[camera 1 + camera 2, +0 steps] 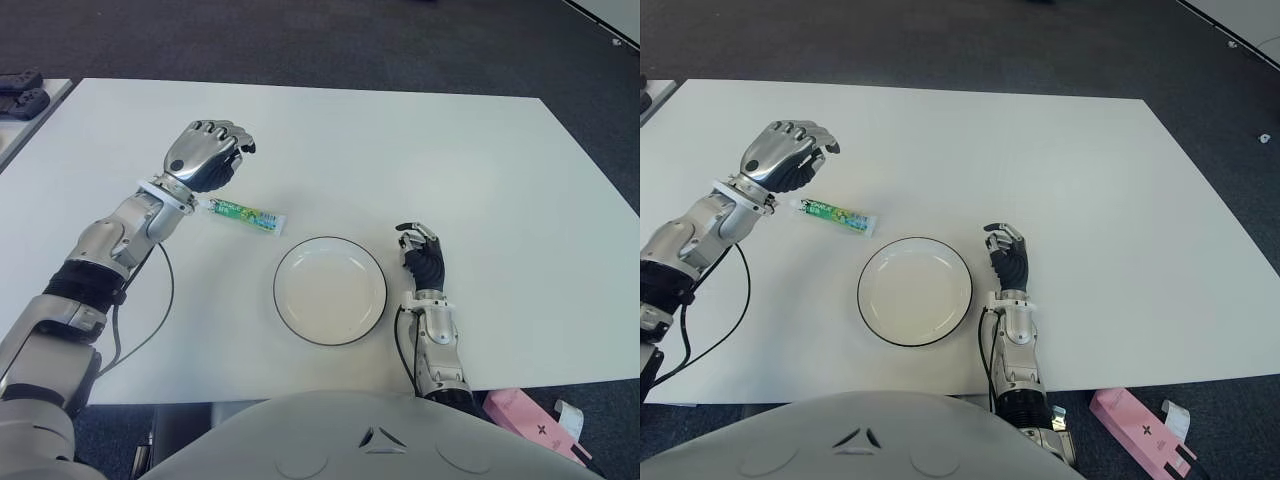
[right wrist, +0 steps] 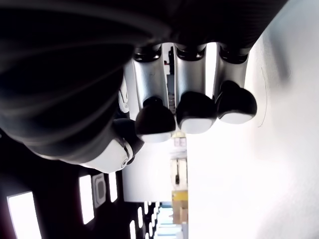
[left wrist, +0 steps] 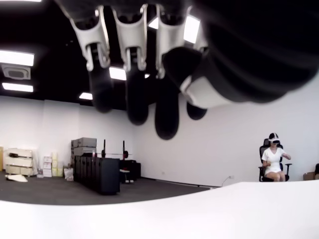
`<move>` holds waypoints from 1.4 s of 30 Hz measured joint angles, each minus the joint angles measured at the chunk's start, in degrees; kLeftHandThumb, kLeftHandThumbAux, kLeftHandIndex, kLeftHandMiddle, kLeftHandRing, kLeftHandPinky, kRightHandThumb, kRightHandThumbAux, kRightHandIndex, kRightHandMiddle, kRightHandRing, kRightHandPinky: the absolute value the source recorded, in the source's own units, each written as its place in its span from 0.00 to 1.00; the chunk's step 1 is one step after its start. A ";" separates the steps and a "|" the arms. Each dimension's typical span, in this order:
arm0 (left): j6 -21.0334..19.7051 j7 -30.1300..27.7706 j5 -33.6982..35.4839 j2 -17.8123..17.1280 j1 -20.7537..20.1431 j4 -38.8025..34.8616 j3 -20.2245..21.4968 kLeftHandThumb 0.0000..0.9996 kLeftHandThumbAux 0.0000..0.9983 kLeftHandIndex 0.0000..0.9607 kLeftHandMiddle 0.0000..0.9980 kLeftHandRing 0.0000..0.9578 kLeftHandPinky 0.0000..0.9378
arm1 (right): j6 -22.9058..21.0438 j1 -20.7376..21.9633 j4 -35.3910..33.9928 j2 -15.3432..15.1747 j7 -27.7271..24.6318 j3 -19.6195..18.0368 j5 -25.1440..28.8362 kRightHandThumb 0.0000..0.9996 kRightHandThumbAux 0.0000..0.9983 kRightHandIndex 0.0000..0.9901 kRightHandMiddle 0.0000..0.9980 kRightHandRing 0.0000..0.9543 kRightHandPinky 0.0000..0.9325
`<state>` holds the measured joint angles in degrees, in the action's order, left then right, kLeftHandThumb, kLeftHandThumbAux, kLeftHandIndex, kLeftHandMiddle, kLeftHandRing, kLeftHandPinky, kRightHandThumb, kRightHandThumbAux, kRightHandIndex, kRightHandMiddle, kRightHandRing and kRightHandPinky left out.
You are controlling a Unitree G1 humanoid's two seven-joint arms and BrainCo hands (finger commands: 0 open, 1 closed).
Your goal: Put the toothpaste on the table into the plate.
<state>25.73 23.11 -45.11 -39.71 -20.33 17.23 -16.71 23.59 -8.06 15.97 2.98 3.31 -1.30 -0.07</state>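
Your left robot hand (image 1: 208,155), curled and empty, hovers beside the toothpaste (image 1: 247,215); the plate (image 1: 330,291) lies between it and your curled right robot hand (image 1: 421,258).

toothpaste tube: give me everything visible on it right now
The toothpaste is a small flat tube, white with green print, apparently soft plastic. It lies flat on the white table, slanted, one end under the left hand's wrist, the other pointing at the plate, short of its rim. Neither hand holds it; wrist contact is unclear.
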 measured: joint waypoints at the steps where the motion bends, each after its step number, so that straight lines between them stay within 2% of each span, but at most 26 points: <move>1: -0.16 -0.27 0.09 0.17 0.29 -1.06 0.18 0.86 0.66 0.43 0.55 0.94 0.92 | -0.07 0.02 -0.02 0.01 0.01 0.01 0.01 0.70 0.73 0.44 0.89 0.91 0.92; 8: -1.19 -5.65 2.68 2.32 3.51 -10.35 0.91 0.85 0.67 0.42 0.55 0.91 0.90 | -0.24 0.03 -0.08 0.03 0.03 0.02 0.13 0.70 0.73 0.44 0.88 0.91 0.91; 16: 3.88 -7.45 2.57 2.71 3.93 -11.21 0.38 0.85 0.67 0.42 0.56 0.91 0.92 | -0.24 0.03 -0.08 0.01 -0.07 0.01 0.32 0.70 0.73 0.44 0.89 0.91 0.93; 20: 6.82 -12.36 3.51 1.28 2.79 -7.63 -0.31 0.85 0.66 0.43 0.57 0.89 0.89 | -0.27 0.05 -0.10 0.01 -0.15 0.05 0.31 0.70 0.73 0.44 0.89 0.92 0.93; 22: 8.14 -14.81 4.08 0.27 2.17 -4.84 -0.46 0.85 0.66 0.44 0.57 0.84 0.82 | -0.32 0.04 -0.15 0.01 -0.15 0.06 0.31 0.70 0.73 0.44 0.90 0.92 0.93; 25: 9.62 -19.89 5.32 -1.92 1.03 0.49 -0.63 0.85 0.66 0.44 0.56 0.81 0.77 | -0.62 0.02 -0.30 0.01 -0.08 0.04 0.29 0.70 0.73 0.44 0.90 0.92 0.93; 29: 9.27 -23.94 5.71 -3.88 0.05 4.59 -0.56 0.85 0.65 0.44 0.55 0.72 0.67 | -0.75 -0.10 -0.36 0.00 0.40 -0.06 -0.03 0.70 0.73 0.44 0.89 0.92 0.92; 32: 7.46 -26.10 4.75 -4.36 -1.11 6.38 -0.81 0.76 0.67 0.45 0.58 0.63 0.58 | -0.71 -0.05 -0.16 -0.02 0.44 -0.05 -0.12 0.70 0.73 0.44 0.89 0.91 0.91; 33: 6.70 -26.60 4.18 -4.53 -1.50 6.97 -0.91 0.73 0.54 0.45 0.55 0.58 0.54 | -0.68 -0.01 -0.04 -0.02 0.42 -0.03 -0.12 0.70 0.73 0.44 0.88 0.91 0.91; 34: 6.21 -26.79 3.61 -4.66 -1.88 7.73 -1.07 0.71 0.45 0.45 0.54 0.55 0.52 | -0.61 0.03 0.07 -0.04 0.40 -0.03 -0.11 0.70 0.73 0.44 0.88 0.91 0.91; 36: 5.41 -26.96 2.47 -4.77 -2.73 9.06 -1.68 0.68 0.37 0.39 0.45 0.46 0.45 | -0.34 0.05 0.31 -0.07 0.30 0.02 -0.10 0.70 0.73 0.44 0.88 0.90 0.91; 40: 4.87 -25.99 -0.52 -4.76 -4.99 13.48 -3.28 0.62 0.29 0.26 0.30 0.30 0.31 | -0.21 0.03 0.61 -0.06 0.07 0.01 0.00 0.70 0.73 0.44 0.88 0.90 0.91; 42: 4.72 -24.81 -1.88 -4.77 -6.10 16.24 -4.19 0.61 0.28 0.21 0.26 0.25 0.25 | -0.21 0.01 0.60 -0.03 -0.01 0.00 0.04 0.70 0.73 0.44 0.88 0.90 0.91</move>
<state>30.45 -1.70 -47.00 -44.48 -26.43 33.47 -20.90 23.38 -8.05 16.57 2.95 3.30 -1.29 -0.03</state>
